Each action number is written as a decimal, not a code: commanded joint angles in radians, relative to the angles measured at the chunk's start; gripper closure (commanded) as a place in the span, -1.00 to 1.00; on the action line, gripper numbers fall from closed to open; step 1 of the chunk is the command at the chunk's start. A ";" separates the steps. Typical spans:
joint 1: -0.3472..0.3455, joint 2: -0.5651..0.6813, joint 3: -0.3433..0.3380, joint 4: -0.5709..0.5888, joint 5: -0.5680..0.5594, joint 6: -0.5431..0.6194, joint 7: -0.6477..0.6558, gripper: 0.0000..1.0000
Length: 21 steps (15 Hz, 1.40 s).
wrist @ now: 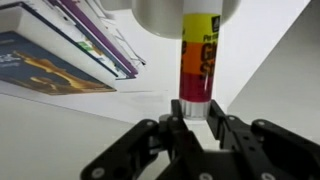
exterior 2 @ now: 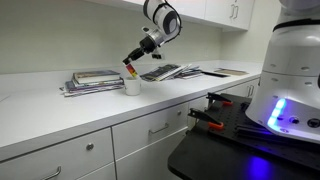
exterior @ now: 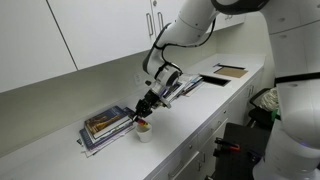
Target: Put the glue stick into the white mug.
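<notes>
My gripper point(wrist: 190, 118) is shut on the silver end of the glue stick point(wrist: 198, 60), a red, orange and yellow tube. The stick points into the white mug point(wrist: 185, 15), whose rim shows at the top of the wrist view. In both exterior views the gripper point(exterior: 147, 104) point(exterior 2: 134, 58) hangs right above the small white mug point(exterior: 144, 131) point(exterior 2: 132, 86), with the stick's point(exterior 2: 130, 69) lower end at the mug's mouth. The stick's tip is hidden by the mug.
A stack of books point(exterior: 105, 125) point(exterior 2: 95, 80) lies on the white counter point(exterior 2: 60, 118) just beside the mug. Papers and magazines point(exterior 2: 172, 71) lie further along. A dark tray point(exterior: 228, 71) sits near the counter's end. White wall cabinets hang above.
</notes>
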 commanded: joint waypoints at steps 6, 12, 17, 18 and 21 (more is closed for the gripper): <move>0.068 0.067 -0.054 0.030 0.083 0.005 -0.047 0.84; 0.118 0.041 -0.088 0.018 -0.020 0.094 0.046 -0.73; 0.205 -0.010 -0.084 -0.029 -0.236 0.367 0.310 -1.00; 0.220 -0.020 -0.084 -0.044 -0.312 0.414 0.386 -1.00; 0.302 -0.038 -0.140 -0.097 -0.581 0.495 0.677 -1.00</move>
